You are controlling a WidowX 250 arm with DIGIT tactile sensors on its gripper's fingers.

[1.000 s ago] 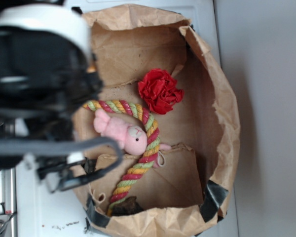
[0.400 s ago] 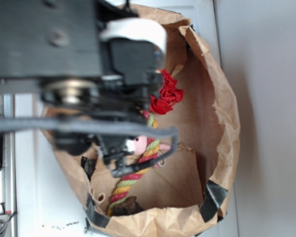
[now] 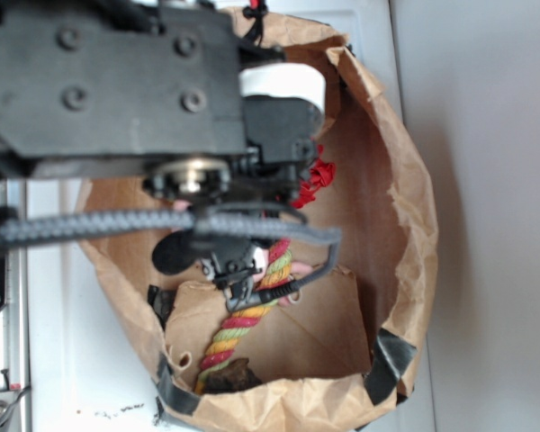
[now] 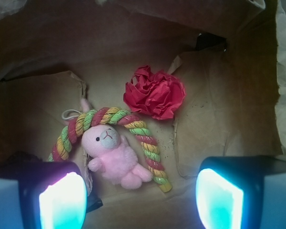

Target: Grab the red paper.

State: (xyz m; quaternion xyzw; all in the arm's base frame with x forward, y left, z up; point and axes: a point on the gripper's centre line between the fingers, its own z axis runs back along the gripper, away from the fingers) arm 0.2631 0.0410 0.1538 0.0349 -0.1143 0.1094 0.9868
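The bright red crumpled paper wad (image 4: 155, 98) lies on the floor of the crumpled brown paper bag (image 3: 405, 216), just beyond the arch of the red, yellow and green twisted rope (image 4: 143, 138). The pink plush bunny (image 4: 113, 155) is nestled under that arch. The pincer (image 4: 140, 193) is held released and empty above the rope. It is to be lowered onto the bunny; the rope and wad are best kept outside the jaws.

Black bolted arm (image 3: 108, 85), grey braided cable (image 3: 117, 225), seemingly white collar.
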